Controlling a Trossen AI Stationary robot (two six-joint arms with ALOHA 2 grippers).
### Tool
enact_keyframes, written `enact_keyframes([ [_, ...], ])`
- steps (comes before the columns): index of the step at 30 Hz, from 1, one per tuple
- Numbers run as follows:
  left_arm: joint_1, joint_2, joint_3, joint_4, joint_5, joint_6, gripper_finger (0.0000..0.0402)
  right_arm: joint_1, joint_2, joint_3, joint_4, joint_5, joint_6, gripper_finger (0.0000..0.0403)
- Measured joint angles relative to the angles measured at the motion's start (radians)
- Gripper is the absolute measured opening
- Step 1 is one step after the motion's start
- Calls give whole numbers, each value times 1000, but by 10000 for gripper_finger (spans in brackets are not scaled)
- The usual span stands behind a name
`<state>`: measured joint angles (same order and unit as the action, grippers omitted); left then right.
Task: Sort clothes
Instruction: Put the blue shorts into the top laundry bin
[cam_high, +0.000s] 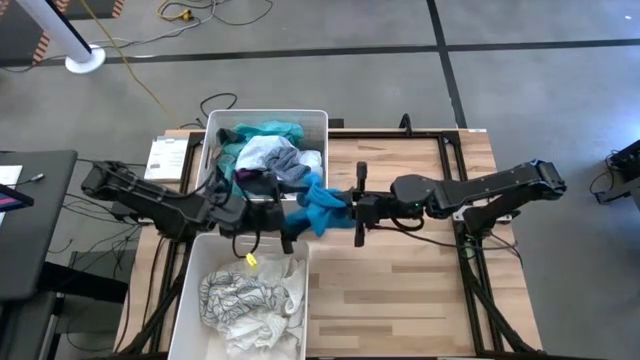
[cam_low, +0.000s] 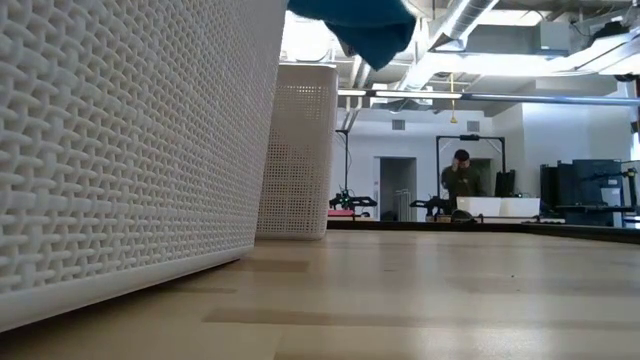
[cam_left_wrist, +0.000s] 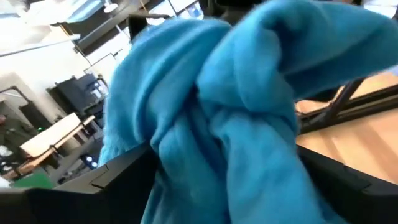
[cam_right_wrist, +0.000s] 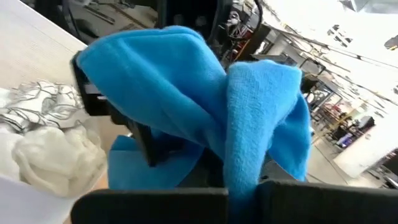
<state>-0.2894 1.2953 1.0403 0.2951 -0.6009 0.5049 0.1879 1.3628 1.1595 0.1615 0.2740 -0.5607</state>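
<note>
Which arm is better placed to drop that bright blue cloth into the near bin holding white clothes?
Probably left: its end effector sits at the white plastic bin's rim, meeting the bright blue fabric garment.

Overhead inspection. A wooden bench (cam_high: 400, 290) carries two white bins at its left side. The far bin (cam_high: 318, 125) holds mixed clothes (cam_high: 268, 155) in teal, white and grey. The near bin (cam_high: 190, 285) holds white and patterned garments (cam_high: 252, 300). Between the bins, a bright blue garment (cam_high: 320, 205) hangs above the bench top. The left gripper (cam_high: 290, 222) and the right gripper (cam_high: 352, 207) both meet at this garment; finger positions are obscured by fabric. A white leaflet (cam_high: 167, 157) lies left of the far bin.
</note>
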Motion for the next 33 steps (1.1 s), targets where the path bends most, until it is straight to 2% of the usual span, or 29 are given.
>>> enact_keyframes([
  [5,32,-1,0,4,112,-49,318,0,0,0,-1,-55,11,7],
  [8,37,-1,0,2,125,-46,290,0,0,0,-1,-60,12,10],
  [11,37,-2,0,-3,125,-9,224,0,0,0,2,-60,14,21],
  [18,37,-3,1,-67,130,96,25,1,0,0,-13,-57,48,45],
  [24,36,-43,30,-188,60,180,11,19,-2,-1,-82,76,47,78],
  [27,36,-75,64,-251,3,211,11,30,-2,-1,-113,138,47,114],
  [33,36,-142,118,-389,-203,299,11,42,-2,-1,-146,229,70,202],
])
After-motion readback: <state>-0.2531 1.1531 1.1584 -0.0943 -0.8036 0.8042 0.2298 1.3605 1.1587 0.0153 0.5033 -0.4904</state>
